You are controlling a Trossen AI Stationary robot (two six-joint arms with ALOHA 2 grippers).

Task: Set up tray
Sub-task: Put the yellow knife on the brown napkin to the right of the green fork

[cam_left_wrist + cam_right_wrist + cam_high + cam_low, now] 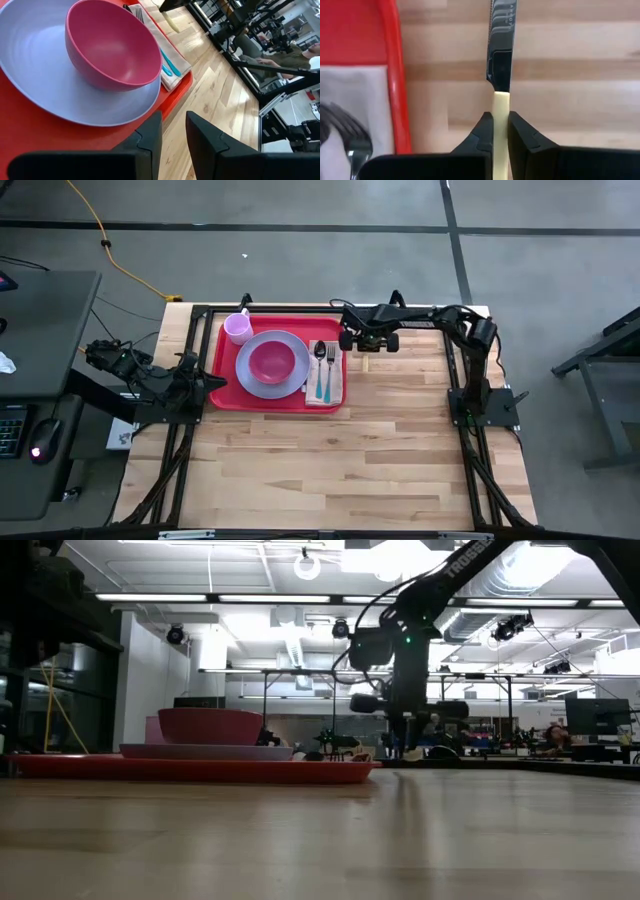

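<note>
The red tray (225, 395) lies on the wooden table. It carries a lavender plate (272, 387) with a pink bowl (272, 362) on it, a pink cup (238, 328) at its far left corner, and a napkin (325, 392) with a spoon and a fork (325, 365) lying on it. Just past the tray's right rim, my right gripper (366, 350) points down, shut on a knife (501, 30) with a cream handle and a dark blade. My left gripper (203, 385) stands open at the tray's left rim; whether it touches the rim I cannot tell. My right gripper pinches the knife's cream handle (500, 102) between its two fingers, close to where the blade begins. The fingers come from above and lie across the handle. The blade reaches out beyond the fingertips over the bare wood beside the tray's rim (400, 90). Whether the knife is clear of the table does not show.
Black frame rails (290, 308) run along the table's far edge and both sides. Bare wood (330, 470) stretches from the tray toward the near edge and to the right of the tray. A desk with a keyboard and mouse (45, 435) stands off the table's left side.
</note>
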